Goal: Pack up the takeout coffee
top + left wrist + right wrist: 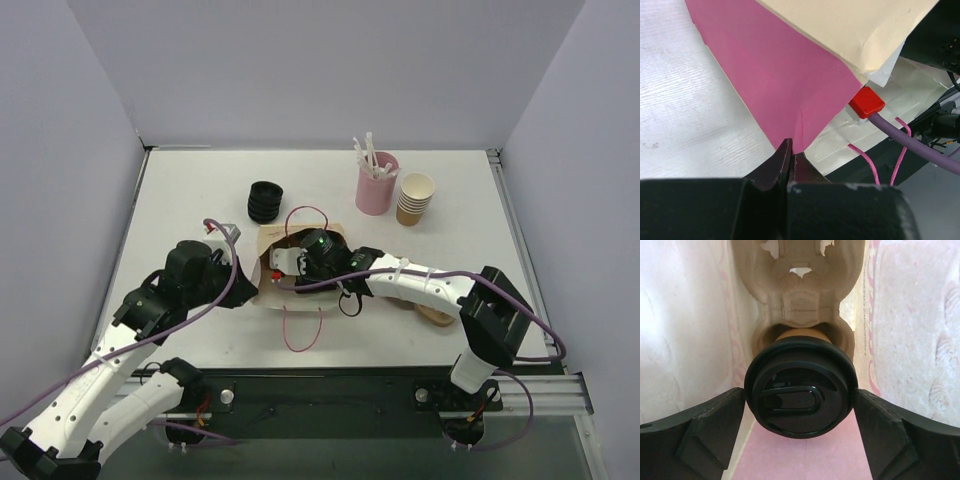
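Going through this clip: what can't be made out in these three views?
Right wrist: the takeout coffee shows mostly lid, which hides the cup wall. It is unclear whether the right pincer touches it.
Top view: the coffee is hidden inside the paper bag, under the right arm.
Left wrist: the left pincer is shut on the bag's fold. The bag's mouth is cut off.

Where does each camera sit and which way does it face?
Top external: above and behind, facing down at the white table; left arm and right arm show.
Left wrist: along shut jaws pinching the pink-and-cream paper bag.
Right wrist: inside that bag, facing the black-lidded brown paper cup in its pulp carrier, jaws flanking.
Both wrist views share the bag.
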Robot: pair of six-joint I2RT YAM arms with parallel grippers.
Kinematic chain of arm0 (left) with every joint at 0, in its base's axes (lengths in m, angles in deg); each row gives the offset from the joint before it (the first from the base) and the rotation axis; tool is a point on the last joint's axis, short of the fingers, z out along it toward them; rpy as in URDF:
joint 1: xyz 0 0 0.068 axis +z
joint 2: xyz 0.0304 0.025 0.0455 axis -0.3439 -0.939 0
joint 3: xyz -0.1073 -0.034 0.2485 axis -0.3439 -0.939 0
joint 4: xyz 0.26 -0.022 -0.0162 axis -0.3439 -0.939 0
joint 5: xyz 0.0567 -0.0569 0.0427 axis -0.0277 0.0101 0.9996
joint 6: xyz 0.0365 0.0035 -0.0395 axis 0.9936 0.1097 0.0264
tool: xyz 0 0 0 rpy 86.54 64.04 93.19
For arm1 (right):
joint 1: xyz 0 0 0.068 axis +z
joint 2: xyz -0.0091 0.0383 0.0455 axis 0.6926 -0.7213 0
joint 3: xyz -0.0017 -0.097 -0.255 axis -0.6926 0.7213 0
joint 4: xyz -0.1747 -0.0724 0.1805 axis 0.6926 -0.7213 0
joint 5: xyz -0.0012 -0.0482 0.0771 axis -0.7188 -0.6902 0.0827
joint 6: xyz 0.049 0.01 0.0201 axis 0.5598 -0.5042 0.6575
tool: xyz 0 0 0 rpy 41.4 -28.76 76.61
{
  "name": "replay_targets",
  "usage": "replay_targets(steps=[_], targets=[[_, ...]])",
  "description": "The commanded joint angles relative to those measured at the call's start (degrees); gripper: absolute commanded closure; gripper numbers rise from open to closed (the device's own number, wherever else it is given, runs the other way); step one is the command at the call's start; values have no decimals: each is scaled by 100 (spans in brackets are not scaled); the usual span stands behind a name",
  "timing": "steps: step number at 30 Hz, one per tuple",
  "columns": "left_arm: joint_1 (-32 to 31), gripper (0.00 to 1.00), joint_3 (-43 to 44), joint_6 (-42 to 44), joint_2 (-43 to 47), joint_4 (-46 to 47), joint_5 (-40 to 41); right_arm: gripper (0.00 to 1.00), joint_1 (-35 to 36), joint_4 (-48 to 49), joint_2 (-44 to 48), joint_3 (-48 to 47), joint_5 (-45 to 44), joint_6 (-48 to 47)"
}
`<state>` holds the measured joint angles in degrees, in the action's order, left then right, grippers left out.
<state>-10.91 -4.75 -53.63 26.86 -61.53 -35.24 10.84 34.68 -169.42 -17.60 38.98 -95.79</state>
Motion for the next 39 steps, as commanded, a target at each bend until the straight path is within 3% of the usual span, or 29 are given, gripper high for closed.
replay_targets(steps=[1,20,39], targets=[[9,100,229,-55,44,135,-74,5,-10,-475,250,-224,95,146],[18,100,396,-73,-166,56,-127,0,157,-1091,672,-478,604,199],[18,100,1116,-485,-474,-419,-83,11,359,-2031,883,-1190,859,462]])
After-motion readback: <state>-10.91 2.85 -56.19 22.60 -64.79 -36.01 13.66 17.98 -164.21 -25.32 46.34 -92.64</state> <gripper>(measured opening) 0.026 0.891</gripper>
